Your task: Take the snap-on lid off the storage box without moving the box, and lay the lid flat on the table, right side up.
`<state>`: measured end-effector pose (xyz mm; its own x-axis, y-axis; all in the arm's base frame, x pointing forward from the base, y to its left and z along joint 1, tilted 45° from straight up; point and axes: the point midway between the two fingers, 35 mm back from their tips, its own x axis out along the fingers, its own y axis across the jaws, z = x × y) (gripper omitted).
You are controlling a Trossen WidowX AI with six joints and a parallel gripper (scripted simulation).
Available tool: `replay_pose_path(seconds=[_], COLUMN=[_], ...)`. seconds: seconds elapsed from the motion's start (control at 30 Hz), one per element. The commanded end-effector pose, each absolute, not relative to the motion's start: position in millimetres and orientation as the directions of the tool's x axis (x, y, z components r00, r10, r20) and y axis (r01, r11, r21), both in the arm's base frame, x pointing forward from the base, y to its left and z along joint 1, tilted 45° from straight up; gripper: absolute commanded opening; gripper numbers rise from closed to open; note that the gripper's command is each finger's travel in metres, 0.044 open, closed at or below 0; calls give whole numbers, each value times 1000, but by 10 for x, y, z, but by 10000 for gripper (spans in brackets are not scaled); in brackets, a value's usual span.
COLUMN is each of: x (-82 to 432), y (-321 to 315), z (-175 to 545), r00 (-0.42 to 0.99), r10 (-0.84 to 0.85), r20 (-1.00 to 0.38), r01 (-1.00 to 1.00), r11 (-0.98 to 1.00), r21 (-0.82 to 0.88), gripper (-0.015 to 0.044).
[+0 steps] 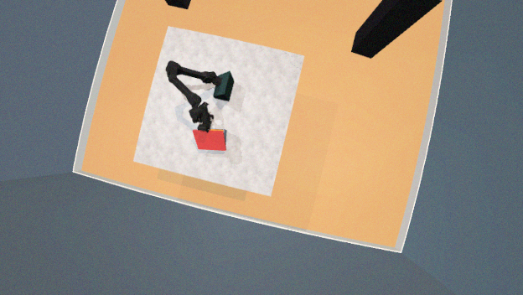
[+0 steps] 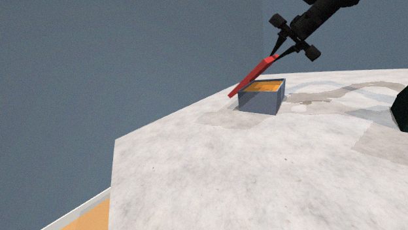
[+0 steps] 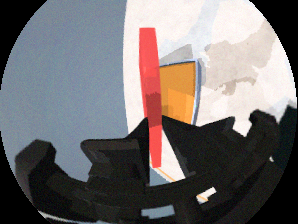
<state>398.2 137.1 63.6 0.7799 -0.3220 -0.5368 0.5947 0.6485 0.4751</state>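
Note:
The red lid (image 1: 210, 140) (image 2: 252, 76) (image 3: 150, 60) is steeply tilted, with its near edge raised high and its far edge low beyond the box. The blue-grey storage box (image 2: 259, 102) (image 3: 198, 90) stands upright on the white table (image 1: 251, 168) (image 2: 196, 180). Its top is uncovered on the near side and shows an orange inside. The lid leans over the box's far rim; whether it touches the rim is hard to tell. My gripper (image 1: 204, 129) (image 2: 274, 58) (image 3: 154, 119) is shut on the lid's raised edge, above and on the near side of the box.
A dark green block (image 1: 224, 86) (image 2: 401, 111) stands at the arm's base end. The white table's far edge lies beyond the lid in the exterior view. A thick black beam (image 1: 394, 25) crosses the top right of the top view, over the orange floor (image 1: 360, 168).

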Motion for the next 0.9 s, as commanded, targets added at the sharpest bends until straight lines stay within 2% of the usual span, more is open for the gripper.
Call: replay_pose_path(seconds=[0.0,0.87], x=[3993,3979], y=[1443,1682], z=[699,938], r00=[785,784], r10=[-316,-316], r20=[-533,-534], r01=[590,590], r11=[646,646], r21=[484,485], gripper=[0,0])
